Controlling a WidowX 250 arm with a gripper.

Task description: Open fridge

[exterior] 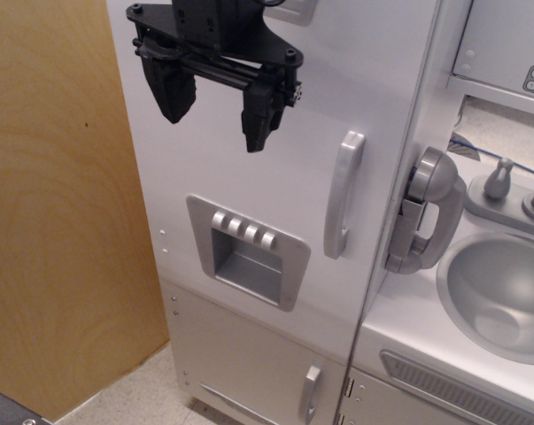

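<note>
- My gripper [218, 104] is up at 11 o'clock, fingers spread, holding nothing.
- Fridge [275, 177] fills the middle, door shut.
- Its handle [344, 195] sits at 4 o'clock from the gripper, well apart.

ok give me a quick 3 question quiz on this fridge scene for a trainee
1. True or false: the claw is closed on the fridge handle.
2. How many buttons sit atop the dispenser panel?
3. What hangs just right of the handle: A) a phone, B) a towel, C) a kettle?

Key
1. False: the claw hangs open, up and left of the handle, holding nothing.
2. Four.
3. A: the grey phone hangs on the cabinet side, between the fridge and the sink.
</note>
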